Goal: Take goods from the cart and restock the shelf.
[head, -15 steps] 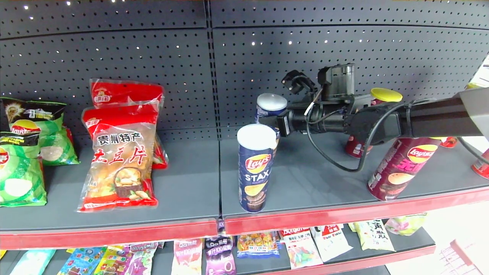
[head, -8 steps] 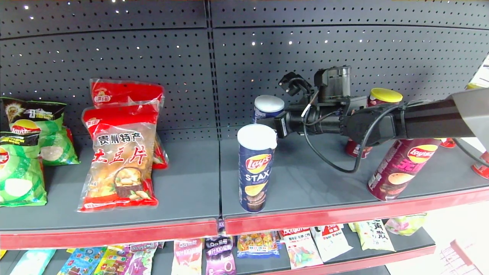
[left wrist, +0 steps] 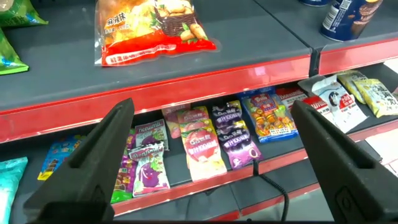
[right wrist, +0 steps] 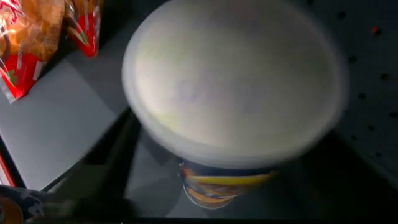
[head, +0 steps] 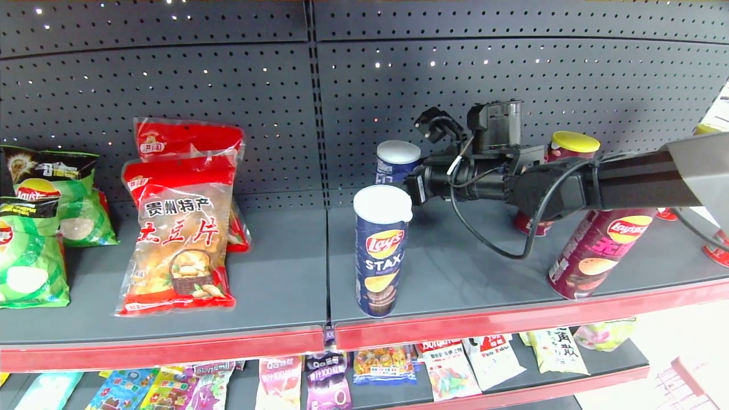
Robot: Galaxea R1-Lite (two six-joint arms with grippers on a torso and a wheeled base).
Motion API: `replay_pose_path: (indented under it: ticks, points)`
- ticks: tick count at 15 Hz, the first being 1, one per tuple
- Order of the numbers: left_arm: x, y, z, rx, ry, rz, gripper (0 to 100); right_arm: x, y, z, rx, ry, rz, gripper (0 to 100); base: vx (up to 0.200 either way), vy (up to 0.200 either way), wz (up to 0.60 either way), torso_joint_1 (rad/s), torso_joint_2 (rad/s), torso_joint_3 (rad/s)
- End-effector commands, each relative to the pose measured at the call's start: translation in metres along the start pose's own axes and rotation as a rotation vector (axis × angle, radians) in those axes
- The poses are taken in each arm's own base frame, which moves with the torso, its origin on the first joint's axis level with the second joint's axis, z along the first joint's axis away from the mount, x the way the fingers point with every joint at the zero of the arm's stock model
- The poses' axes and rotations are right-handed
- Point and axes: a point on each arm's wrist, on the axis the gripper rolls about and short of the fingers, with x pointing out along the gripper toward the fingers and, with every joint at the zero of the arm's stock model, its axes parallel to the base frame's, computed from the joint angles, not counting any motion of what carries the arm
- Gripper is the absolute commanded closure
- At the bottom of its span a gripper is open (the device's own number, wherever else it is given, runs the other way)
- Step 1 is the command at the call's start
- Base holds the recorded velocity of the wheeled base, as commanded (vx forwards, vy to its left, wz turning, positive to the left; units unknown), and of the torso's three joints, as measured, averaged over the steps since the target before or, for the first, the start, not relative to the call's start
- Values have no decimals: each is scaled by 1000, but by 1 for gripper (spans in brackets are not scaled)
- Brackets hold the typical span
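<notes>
A blue chips can with a white lid (head: 396, 162) is at the back of the grey shelf (head: 455, 267), between the fingers of my right gripper (head: 405, 185), which is opening around its body from the right. Its lid (right wrist: 233, 81) sits very close in the right wrist view, with the can's body standing on the shelf board. A second blue can (head: 381, 256) stands upright near the shelf's front edge, just in front of the rear one. My left gripper (left wrist: 211, 162) hangs open in front of the lower shelf, with nothing between its fingers (left wrist: 93, 162).
A maroon can (head: 598, 250) leans tilted at the front right, and a yellow-lidded can (head: 572, 145) stands behind my arm. Red chip bags (head: 179, 228) and green bags (head: 34, 228) fill the left. Snack packets (head: 387, 364) line the lower shelf. Perforated back panel (head: 364, 85) behind.
My right gripper has shifted the rear blue can a little to the left, toward the back panel. The front can and the bags have stayed put.
</notes>
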Motion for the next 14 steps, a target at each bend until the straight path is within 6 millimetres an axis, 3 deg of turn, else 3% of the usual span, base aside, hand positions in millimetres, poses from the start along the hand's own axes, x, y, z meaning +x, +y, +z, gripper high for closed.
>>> replay_pose_path:
  ticks: [1,5,10,14]
  points:
    - [0,0,0,0,3,0,0,-2,1,1,1,-2,0,0,0,0,0,0,0,0]
    - [0,0,0,0,2,0,0,-19,8,2,9,17,-19,0,0,0,0,0,0,0]
    - [0,0,0,0,2,0,0,-64,24,0,28,21,-38,0,0,0,0,0,0,0]
    - [0,0,0,0,2,0,0,-94,37,-12,56,64,-31,0,0,0,0,0,0,0]
